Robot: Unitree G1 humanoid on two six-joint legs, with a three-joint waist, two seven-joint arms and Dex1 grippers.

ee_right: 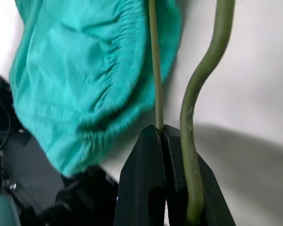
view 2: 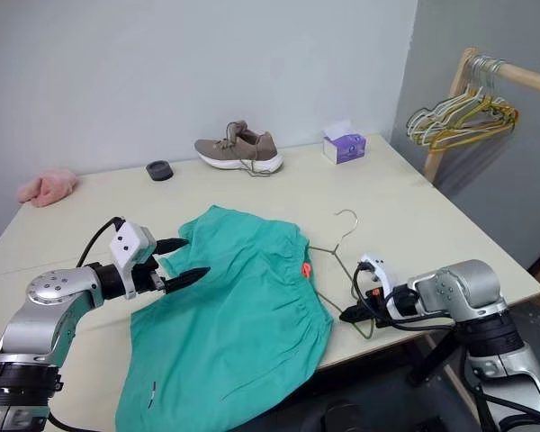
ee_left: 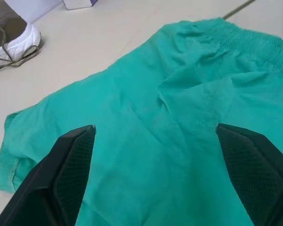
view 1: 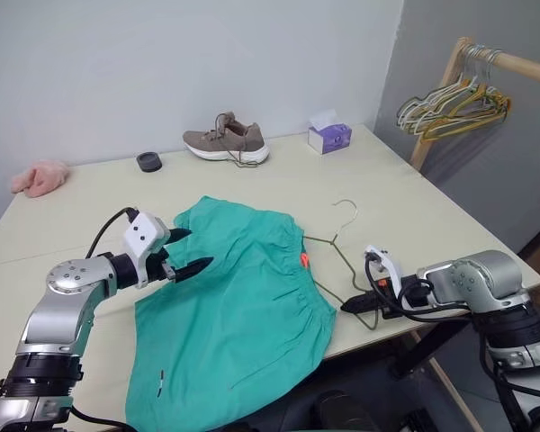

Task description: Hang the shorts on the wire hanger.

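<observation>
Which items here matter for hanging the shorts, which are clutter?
Job: shorts; wire hanger, pinched by the shut right gripper; open left gripper.
Clutter: shoe; tissue box; pink cloth; black cap; hangers on the rack.

Both arms are built from silver-grey metal segments with round joint housings and black ribbed sections lower down. A white box-shaped module is mounted at each wrist, and black cables are looped beside it. The left gripper [view 1: 192,251] and the right gripper [view 1: 353,306] are fitted with black pointed fingers, and a fine mesh texture is seen on the inner pads [ee_left: 75,169].
</observation>
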